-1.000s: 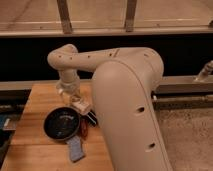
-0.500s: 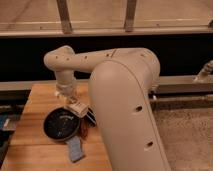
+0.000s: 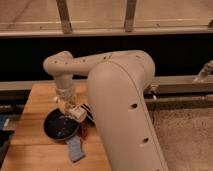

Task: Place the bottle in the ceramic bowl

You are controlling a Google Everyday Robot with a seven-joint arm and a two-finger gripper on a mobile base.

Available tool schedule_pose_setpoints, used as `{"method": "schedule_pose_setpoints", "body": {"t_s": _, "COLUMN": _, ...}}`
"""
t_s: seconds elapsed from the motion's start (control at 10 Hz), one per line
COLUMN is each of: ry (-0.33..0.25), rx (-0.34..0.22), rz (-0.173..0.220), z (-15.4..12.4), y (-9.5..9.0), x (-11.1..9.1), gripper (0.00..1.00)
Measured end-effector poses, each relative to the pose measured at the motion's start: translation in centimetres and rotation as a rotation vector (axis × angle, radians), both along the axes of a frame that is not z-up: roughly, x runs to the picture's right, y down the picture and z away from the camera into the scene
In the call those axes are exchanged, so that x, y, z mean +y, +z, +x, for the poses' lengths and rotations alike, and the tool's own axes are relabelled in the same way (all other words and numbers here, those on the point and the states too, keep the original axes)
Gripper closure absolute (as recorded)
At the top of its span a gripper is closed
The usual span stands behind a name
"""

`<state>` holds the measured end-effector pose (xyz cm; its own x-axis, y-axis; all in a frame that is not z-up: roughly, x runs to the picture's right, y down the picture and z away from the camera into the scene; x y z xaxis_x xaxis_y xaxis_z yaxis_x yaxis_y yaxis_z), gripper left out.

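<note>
**Tool and bottle over the bowl's far rim**

Arm (image 3: 115, 95): cream, bulky; fills the middle and lower right of the view; hides the right part of the tabletop and whatever lies there; its lower end is cut off by the bottom edge.

Tool (image 3: 70, 109): at the end of the arm, pointing down, just over the far right rim of the bowl; its fingers merge with the pale item under it; whether it grips or stands apart from that item cannot be told.

Bottle (image 3: 76, 113): small whitish cylinder, tilted, right at the tool tip, above the bowl's far right edge; whether it touches the bowl cannot be told; label and end too blurred to make out.

Bowl (image 3: 56, 129): round, shallow, glossy black, faint light marks inside; rests on the tabletop at front left of the arm; its right rim partly hidden by the tool and arm.

Tabletop (image 3: 35, 145): light wood; left edge in view, front cut off by the frame; right side behind the arm.

Cloth (image 3: 75, 148): bluish grey, flat item just in front of the bowl, clear of the arm; kind uncertain.

Dark reddish item (image 3: 86, 126): just right of the bowl, against the arm; mostly hidden; not identifiable.

Window rail (image 3: 105, 31): pale bar across the top, dark band beneath it.
</note>
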<state>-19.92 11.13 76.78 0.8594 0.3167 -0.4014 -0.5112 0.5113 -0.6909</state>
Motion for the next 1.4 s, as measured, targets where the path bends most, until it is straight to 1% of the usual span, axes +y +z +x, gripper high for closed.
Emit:
{"method": "schedule_pose_setpoints", "body": {"t_s": 0.1, "ry": -0.001, "rx": -0.026, "rz": -0.032, "z": -1.3, "y": 0.2, "x": 1.9, "gripper": 1.00}}
{"method": "schedule_pose_setpoints", "body": {"t_s": 0.3, "ry": 0.008, "rx": -0.058, "rz": -0.074, "z": -2.3, "y": 0.7, "x": 3.6, "gripper": 1.00}}
{"method": "schedule_pose_setpoints", "body": {"t_s": 0.4, "ry": 0.014, "rx": -0.072, "rz": -0.095, "z": -2.7, "y": 0.9, "x": 4.3, "gripper": 0.98}}
{"method": "schedule_pose_setpoints", "body": {"t_s": 0.5, "ry": 0.015, "rx": -0.089, "rz": -0.121, "z": -3.4, "y": 1.1, "x": 5.2, "gripper": 0.88}}
{"method": "schedule_pose_setpoints", "body": {"t_s": 0.6, "ry": 0.014, "rx": -0.098, "rz": -0.136, "z": -3.8, "y": 1.1, "x": 5.7, "gripper": 0.80}}
{"method": "schedule_pose_setpoints", "body": {"t_s": 0.8, "ry": 0.018, "rx": -0.107, "rz": -0.170, "z": -3.9, "y": 1.6, "x": 6.8, "gripper": 0.57}}
{"method": "schedule_pose_setpoints", "body": {"t_s": 1.0, "ry": 0.013, "rx": -0.111, "rz": -0.180, "z": -4.0, "y": 1.6, "x": 7.1, "gripper": 0.40}}
{"method": "schedule_pose_setpoints", "body": {"t_s": 1.1, "ry": 0.007, "rx": -0.113, "rz": -0.182, "z": -4.2, "y": 1.5, "x": 7.3, "gripper": 0.27}}
{"method": "schedule_pose_setpoints", "body": {"t_s": 1.2, "ry": 0.004, "rx": -0.113, "rz": -0.183, "z": -4.2, "y": 1.4, "x": 7.3, "gripper": 0.22}}
{"method": "schedule_pose_setpoints", "body": {"t_s": 1.4, "ry": 0.000, "rx": -0.111, "rz": -0.182, "z": -4.1, "y": 1.4, "x": 7.2, "gripper": 0.20}}
